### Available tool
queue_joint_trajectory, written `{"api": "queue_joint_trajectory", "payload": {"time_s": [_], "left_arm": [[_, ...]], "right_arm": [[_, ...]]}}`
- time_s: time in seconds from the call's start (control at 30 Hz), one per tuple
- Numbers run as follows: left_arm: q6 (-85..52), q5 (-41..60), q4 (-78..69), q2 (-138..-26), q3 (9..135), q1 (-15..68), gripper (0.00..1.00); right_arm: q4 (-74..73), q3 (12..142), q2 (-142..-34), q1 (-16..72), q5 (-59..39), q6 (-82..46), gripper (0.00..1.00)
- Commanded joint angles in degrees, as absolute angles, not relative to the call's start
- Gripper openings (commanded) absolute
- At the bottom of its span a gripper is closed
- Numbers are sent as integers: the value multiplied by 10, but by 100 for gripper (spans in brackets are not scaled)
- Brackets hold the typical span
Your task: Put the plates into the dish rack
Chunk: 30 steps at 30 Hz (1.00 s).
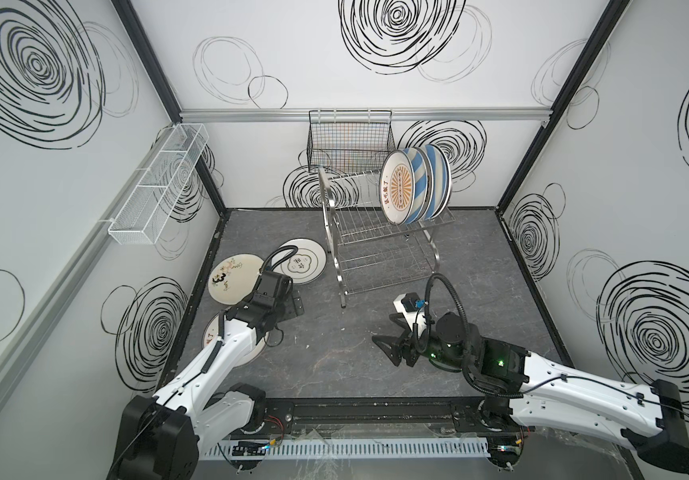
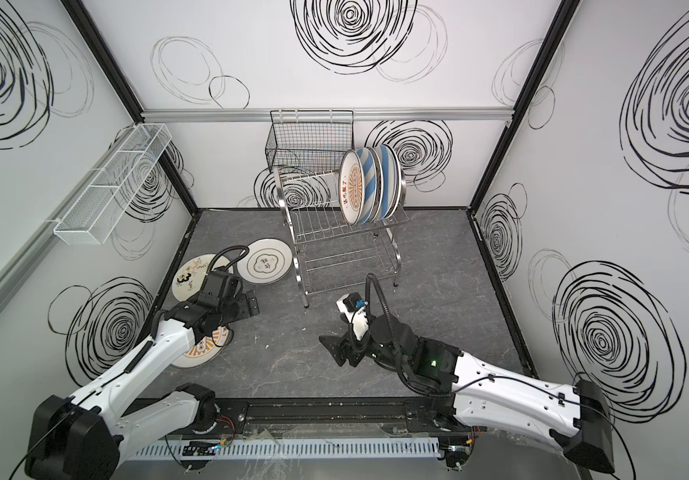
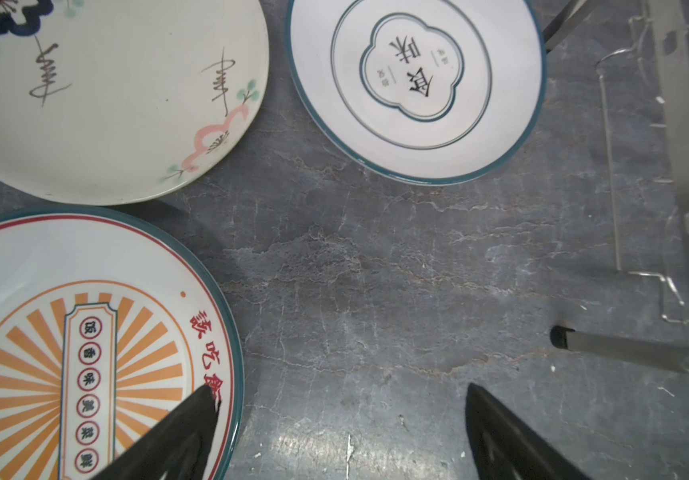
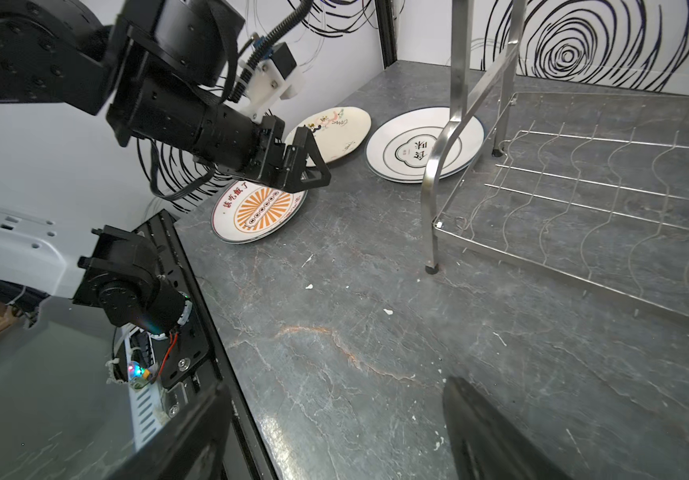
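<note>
Plates (image 1: 415, 187) in the dish rack's (image 1: 376, 249) upper tier: at least three. Flat on the table (image 1: 334, 365) beside it: three – cream plate (image 1: 230, 278), green-rimmed plate (image 1: 309, 262), sunburst plate (image 3: 85, 340). Left gripper (image 3: 340, 392) and right gripper (image 4: 334, 386): both spread wide, empty.

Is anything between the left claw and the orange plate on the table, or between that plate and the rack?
Nothing visible. The open left gripper hovers at the edge of the orange plate, and bare table lies between plate and rack. Three plates fill the rack's right end; other slots are free.
</note>
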State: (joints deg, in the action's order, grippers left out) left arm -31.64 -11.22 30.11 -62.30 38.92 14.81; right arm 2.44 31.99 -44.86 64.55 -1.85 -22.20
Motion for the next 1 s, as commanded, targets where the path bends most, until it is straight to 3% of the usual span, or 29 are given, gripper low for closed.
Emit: {"api": "queue_joint_trajectory", "payload": {"time_s": [0.0, 0.33, 0.97], "left_arm": [[-332, -126, 284, -640, 382, 125, 96], [-345, -116, 238, -655, 323, 82, 96], [-363, -78, 177, -697, 279, 108, 96]], "right_arm": [[-32, 298, -424, 635, -39, -247, 86], [-65, 249, -425, 540, -160, -279, 86], [-87, 244, -476, 507, -200, -279, 86]]}}
